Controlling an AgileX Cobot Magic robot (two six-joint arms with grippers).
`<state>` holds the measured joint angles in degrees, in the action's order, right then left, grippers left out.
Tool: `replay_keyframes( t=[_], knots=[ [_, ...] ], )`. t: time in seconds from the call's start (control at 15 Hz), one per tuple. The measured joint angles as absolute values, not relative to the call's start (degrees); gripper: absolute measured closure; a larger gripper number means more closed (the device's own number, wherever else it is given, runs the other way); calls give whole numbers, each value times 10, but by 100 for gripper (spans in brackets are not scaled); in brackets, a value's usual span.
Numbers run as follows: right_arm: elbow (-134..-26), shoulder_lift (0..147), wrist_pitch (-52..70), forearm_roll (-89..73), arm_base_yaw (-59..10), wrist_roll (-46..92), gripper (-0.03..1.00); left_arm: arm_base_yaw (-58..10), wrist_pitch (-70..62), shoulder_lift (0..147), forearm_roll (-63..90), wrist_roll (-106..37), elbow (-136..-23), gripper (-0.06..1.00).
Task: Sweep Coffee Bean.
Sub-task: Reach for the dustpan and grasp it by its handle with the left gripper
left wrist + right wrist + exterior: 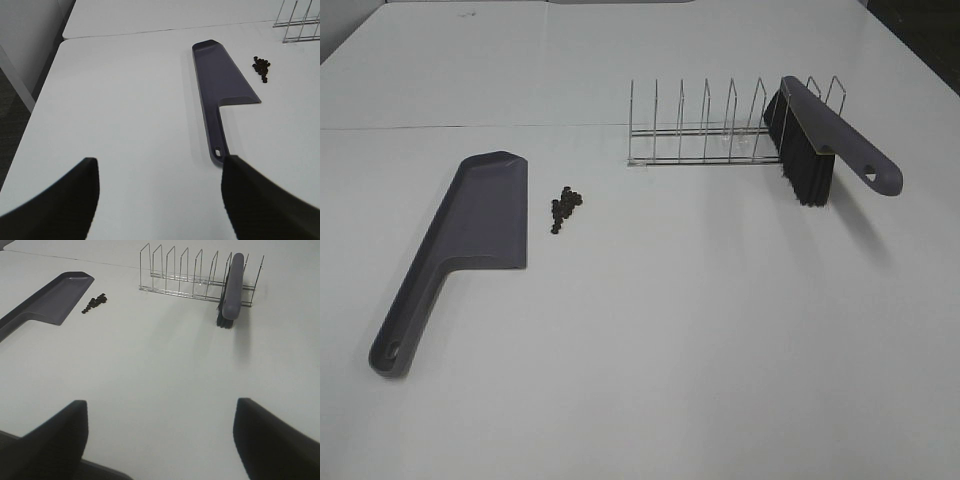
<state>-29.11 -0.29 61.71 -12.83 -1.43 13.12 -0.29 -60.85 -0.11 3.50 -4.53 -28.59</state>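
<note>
Several tiny dark coffee beans (pixel 564 207) lie in a small cluster on the white table, just right of the grey-purple dustpan (pixel 470 240), which lies flat with its handle toward the front. The beans also show in the left wrist view (pixel 261 67) and the right wrist view (pixel 95 303). The brush (pixel 820 135) leans in the wire rack (pixel 720 130), bristles down. My left gripper (pixel 160 200) is open and empty, short of the dustpan's handle (pixel 218 145). My right gripper (pixel 160 440) is open and empty, well short of the brush (pixel 231 290). Neither gripper shows in the exterior view.
The wire rack (pixel 190 275) stands at the back right of the table. A seam (pixel 470 127) runs across the table behind the dustpan. The table's left edge (pixel 42 90) drops off to a dark floor.
</note>
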Motion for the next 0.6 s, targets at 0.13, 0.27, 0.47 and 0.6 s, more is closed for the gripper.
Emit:
replay_keyframes(
  t=[0.13, 0.27, 0.47, 0.6],
  knots=[
    [-291, -3, 617, -128, -14, 131, 29, -3, -608, -1, 35, -45, -286, 31],
    [-291, -3, 617, -128, -14, 131, 29, -3, -608, -1, 35, -45, -286, 31],
    [-291, -3, 617, -128, -14, 131, 29, -3, -608, -1, 35, -45, -286, 31],
    [-291, -3, 617, -128, -14, 131, 29, -3, -608, -1, 35, -45, -286, 31]
  ],
)
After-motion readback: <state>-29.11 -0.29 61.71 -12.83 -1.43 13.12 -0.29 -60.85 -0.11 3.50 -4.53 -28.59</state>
